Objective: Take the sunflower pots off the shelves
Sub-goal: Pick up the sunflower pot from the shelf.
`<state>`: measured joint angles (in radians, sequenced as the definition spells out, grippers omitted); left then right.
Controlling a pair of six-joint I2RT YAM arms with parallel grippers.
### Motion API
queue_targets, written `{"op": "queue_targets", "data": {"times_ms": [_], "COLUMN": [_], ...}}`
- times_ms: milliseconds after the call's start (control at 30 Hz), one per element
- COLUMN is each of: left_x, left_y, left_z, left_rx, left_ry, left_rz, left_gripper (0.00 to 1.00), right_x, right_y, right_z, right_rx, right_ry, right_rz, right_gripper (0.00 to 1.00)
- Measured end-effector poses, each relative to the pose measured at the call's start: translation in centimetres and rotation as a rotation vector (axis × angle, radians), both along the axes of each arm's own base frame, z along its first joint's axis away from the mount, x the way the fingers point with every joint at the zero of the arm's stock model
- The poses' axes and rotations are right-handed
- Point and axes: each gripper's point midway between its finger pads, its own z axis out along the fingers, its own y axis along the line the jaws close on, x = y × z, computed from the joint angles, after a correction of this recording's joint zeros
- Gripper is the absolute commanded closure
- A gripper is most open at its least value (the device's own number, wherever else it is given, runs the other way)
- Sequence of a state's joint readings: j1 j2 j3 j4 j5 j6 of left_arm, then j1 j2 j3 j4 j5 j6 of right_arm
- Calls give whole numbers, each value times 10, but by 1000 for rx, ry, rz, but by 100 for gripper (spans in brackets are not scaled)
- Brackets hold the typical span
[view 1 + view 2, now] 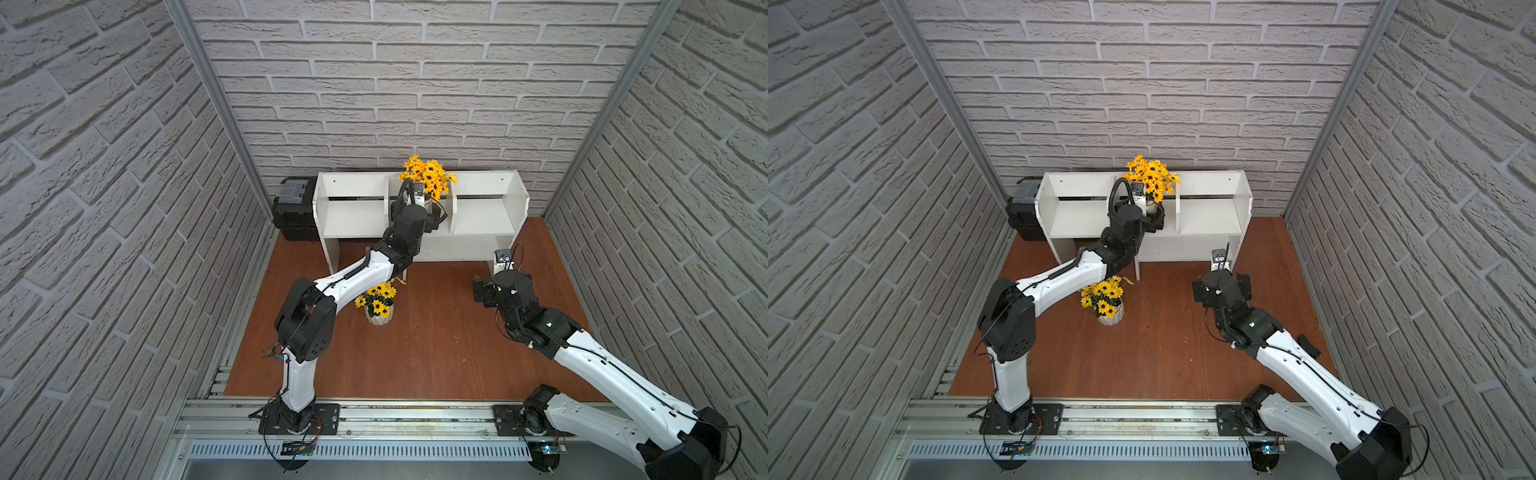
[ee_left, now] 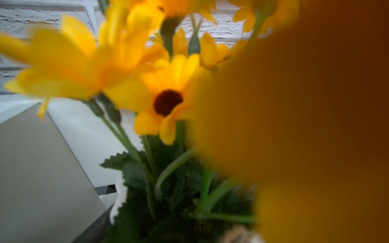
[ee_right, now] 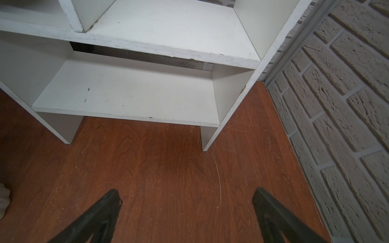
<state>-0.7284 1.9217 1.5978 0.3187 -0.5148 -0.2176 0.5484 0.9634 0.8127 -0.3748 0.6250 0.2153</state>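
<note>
Nearest the front rail (image 1: pixel 395 415), on the brown tabletop (image 1: pixel 436 357): the near sunflower pot (image 1: pixel 379 306), upright and off the shelves (image 1: pixel 353 216). White ribbed body under yellow dark-centred blooms, partly tucked beneath the left arm (image 1: pixel 357 276) crossing above it.

Level with it and well apart, toward the right side: the right hand (image 3: pixel 187 191), hovering over the wood. Fingers (image 3: pixel 101 212) spread wide, pointed toward the right leg of the white unit. A sliver of the near pot's ribbed side just at the edge of the right wrist view.

Just beyond, backed against the brick wall (image 1: pixel 415 104): the white unit, with three upper compartments and a smaller lower board.

Inside the middle upper compartment: the far sunflower pot (image 1: pixel 428 176), blooms rising above the top edge of the back panel, body mostly hidden behind the wrist. Resting on the board or lifted clear of it: cannot tell.

Set in that same compartment, close against the pot: the left hand (image 1: pixel 434 218). Apart or clamped: cannot tell, with blurred petals and green leaves filling the left wrist view.

Farthest back on the left, just beside the unit's end panel: a black-and-grey toolbox (image 1: pixel 295 208).
</note>
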Motion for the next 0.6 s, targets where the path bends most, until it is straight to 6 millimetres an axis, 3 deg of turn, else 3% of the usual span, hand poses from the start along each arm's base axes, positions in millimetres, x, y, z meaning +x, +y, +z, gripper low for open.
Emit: {"op": "queue_targets", "data": {"times_ms": [233, 433, 600], "left_x": [0, 0, 0], "left_y": [-1, -2, -4], "left_z": [0, 1, 2], "left_rx": [-1, 7, 17], "left_ry": [1, 13, 25], "left_rz": [-3, -10, -21], "left_gripper": [32, 60, 75], "right_x": [0, 0, 0], "right_y": [1, 1, 1], "right_z": [0, 0, 0], "right_rx": [4, 11, 13], "right_ry": [-3, -3, -5], "right_rz": [2, 2, 4], "right_gripper": [0, 0, 0]}}
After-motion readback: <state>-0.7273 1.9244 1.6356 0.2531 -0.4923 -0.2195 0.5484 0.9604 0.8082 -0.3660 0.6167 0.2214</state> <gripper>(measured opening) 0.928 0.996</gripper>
